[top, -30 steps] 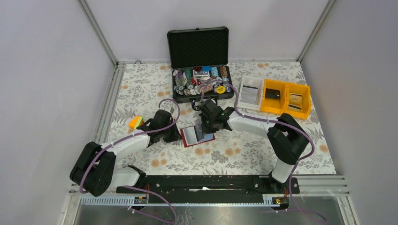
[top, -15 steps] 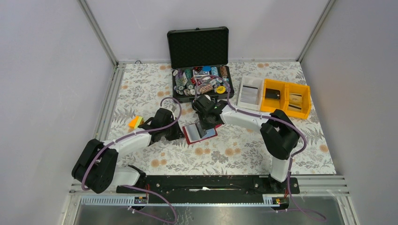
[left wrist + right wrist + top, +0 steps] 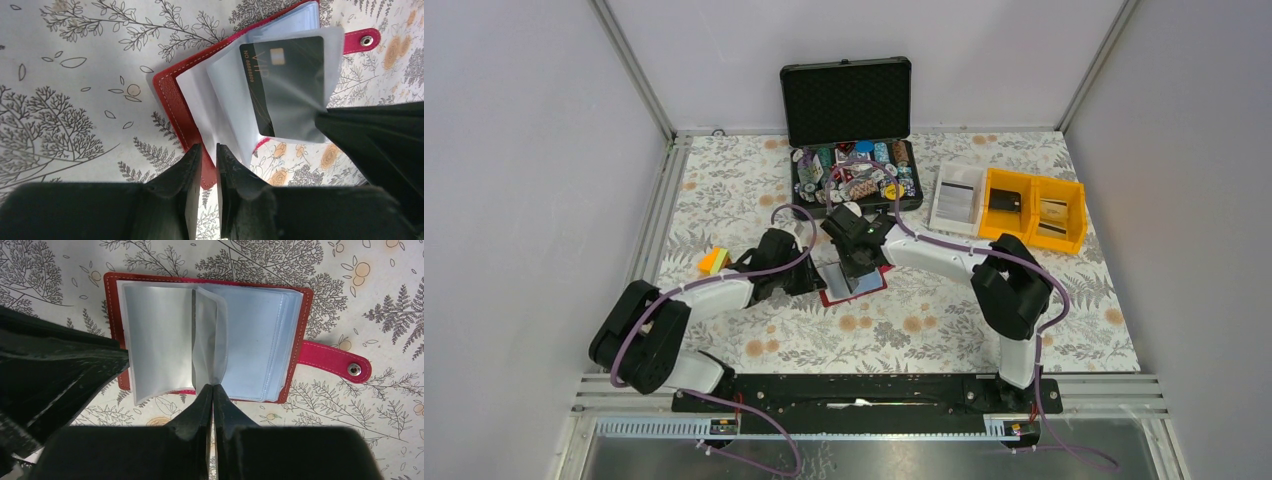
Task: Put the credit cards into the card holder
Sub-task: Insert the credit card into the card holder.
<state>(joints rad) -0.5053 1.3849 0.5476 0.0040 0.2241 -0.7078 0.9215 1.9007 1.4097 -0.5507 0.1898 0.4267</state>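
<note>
right wrist view: right gripper [image 3: 212, 388] pressed together, pinching a clear sleeve [image 3: 207, 335] of the open red card holder [image 3: 111, 295], which lies flat on the floral table [image 3: 380, 315]. left gripper [image 3: 207, 150] narrowly spread at the holder's edge, gripping nothing. left wrist view: dark credit card [image 3: 285, 85] sits inside the raised sleeve.

I'm driving this from afar, and it reads as a robotics lab test cell. Plain pale wall panels [image 3: 524, 150] box in the table [image 3: 724, 180]. Aluminium frame posts [image 3: 632, 68] rise at its far corners. A black mounting rail [image 3: 864, 392] runs along its near edge.
</note>
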